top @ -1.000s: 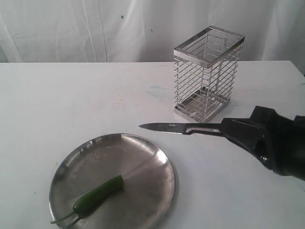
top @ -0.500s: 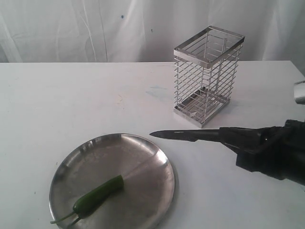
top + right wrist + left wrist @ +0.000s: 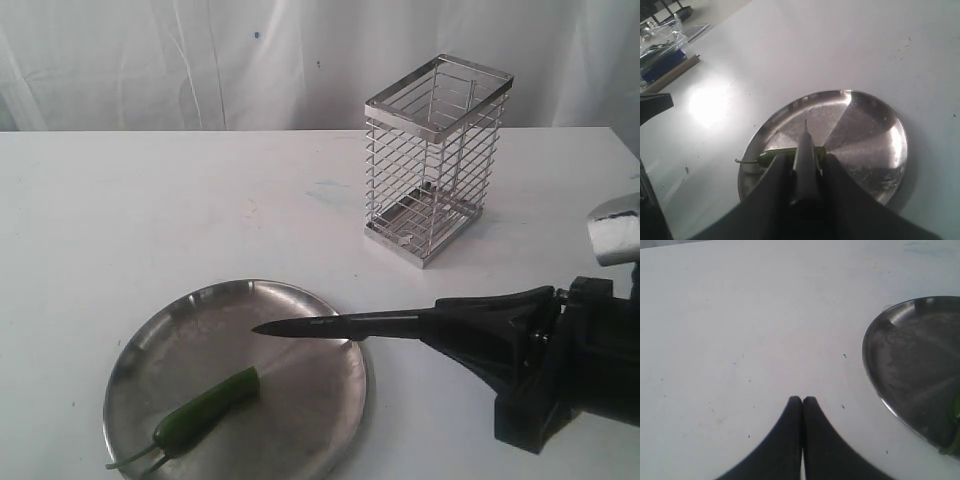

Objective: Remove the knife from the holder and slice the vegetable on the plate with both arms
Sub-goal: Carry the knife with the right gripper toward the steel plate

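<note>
The knife (image 3: 330, 324) is held level by its black handle in my right gripper (image 3: 440, 322), which is shut on it. Its dark blade points left, and the tip hangs over the right half of the steel plate (image 3: 300, 405). The green vegetable (image 3: 205, 408) lies whole on the plate's near left part, apart from the blade. In the right wrist view the knife (image 3: 805, 142) sticks out between the fingers above the vegetable (image 3: 771, 154) and the plate (image 3: 865, 130). My left gripper (image 3: 802, 399) is shut and empty over bare table beside the plate (image 3: 910, 355).
The chrome wire holder (image 3: 435, 160) stands empty at the back right of the white table. A white curtain hangs behind the table. Off the table's edge lie a blue item and clear plastic (image 3: 660, 50). A dark shape (image 3: 654, 106) shows at the right wrist view's edge.
My right gripper has carried the knife left and toward the front of the table. The blade tip has gone from beside the holder to over the plate. The vegetable has not moved.
</note>
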Available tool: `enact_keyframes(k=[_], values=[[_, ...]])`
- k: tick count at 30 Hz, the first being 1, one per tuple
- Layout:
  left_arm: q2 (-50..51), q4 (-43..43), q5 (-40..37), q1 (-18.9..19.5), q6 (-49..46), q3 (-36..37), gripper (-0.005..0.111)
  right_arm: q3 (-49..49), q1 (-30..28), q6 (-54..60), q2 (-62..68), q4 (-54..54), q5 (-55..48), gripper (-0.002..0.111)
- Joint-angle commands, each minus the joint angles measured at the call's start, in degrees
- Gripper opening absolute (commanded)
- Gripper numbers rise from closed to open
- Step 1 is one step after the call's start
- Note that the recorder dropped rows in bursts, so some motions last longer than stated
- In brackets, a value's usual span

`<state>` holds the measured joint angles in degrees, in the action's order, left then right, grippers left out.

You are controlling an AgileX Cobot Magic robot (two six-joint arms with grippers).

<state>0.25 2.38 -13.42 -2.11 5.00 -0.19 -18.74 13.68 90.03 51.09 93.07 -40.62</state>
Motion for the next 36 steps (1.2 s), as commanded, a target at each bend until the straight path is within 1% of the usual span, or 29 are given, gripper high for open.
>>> enact_keyframes(k=[1,3,6,10,13,16,19,21,26,29,31,32,36], values=[[-0.25,-0.56,0.16,-0.31,-0.11,0.19,0.0,0.0,0.06,0.91,0.04,-0.05,-0.13,0.0],[-0.25,-0.56,0.16,-0.31,-0.11,0.19,0.0,0.14,0.06,0.59,0.04,-1.42,0.44,0.0],[-0.25,-0.56,0.16,-0.31,-0.11,0.19,0.0,0.14,0.06,-5.28,-0.09,-4.11,2.14,0.0],[-0.25,-0.56,0.16,-0.31,-0.11,0.19,0.0,0.14,0.06,-19.74,-0.35,-8.89,9.19,0.0],[-0.25,-0.56,0.16,-0.31,-0.11,0.19,0.0,0.14,0.06,-37.85,-2.02,-18.0,16.65,0.0],[-0.25,-0.56,0.16,-0.31,-0.11,0.19,0.0,0.14,0.06,-56.9,-5.11,-31.85,24.46,0.0],[-0.25,-0.56,0.16,-0.31,-0.11,0.19,0.0,0.14,0.16,-71.8,-8.87,-41.51,28.51,0.0],[-0.25,-0.56,0.16,-0.31,-0.11,0.19,0.0,0.14,0.78,-76.28,-11.38,-42.8,30.39,0.0],[-0.25,-0.56,0.16,-0.31,-0.11,0.19,0.0,0.26,3.56,-78.97,-17.06,-43.36,36.72,0.0],[-0.25,-0.56,0.16,-0.31,-0.11,0.19,0.0,2.47,5.47,-89.56,-19.1,-47.42,44.74,0.0],[-0.25,-0.56,0.16,-0.31,-0.11,0.19,0.0,5.58,6.7,-100.71,-19.64,-53.39,51.26,0.0],[-0.25,-0.56,0.16,-0.31,-0.11,0.19,0.0,7.54,7.29,-108.4,-19.64,-58.93,54.45,0.0],[-0.25,-0.56,0.16,-0.31,-0.11,0.19,0.0,14.36,8.88,-145.58,-17.59,-91.71,65.26,0.0]])
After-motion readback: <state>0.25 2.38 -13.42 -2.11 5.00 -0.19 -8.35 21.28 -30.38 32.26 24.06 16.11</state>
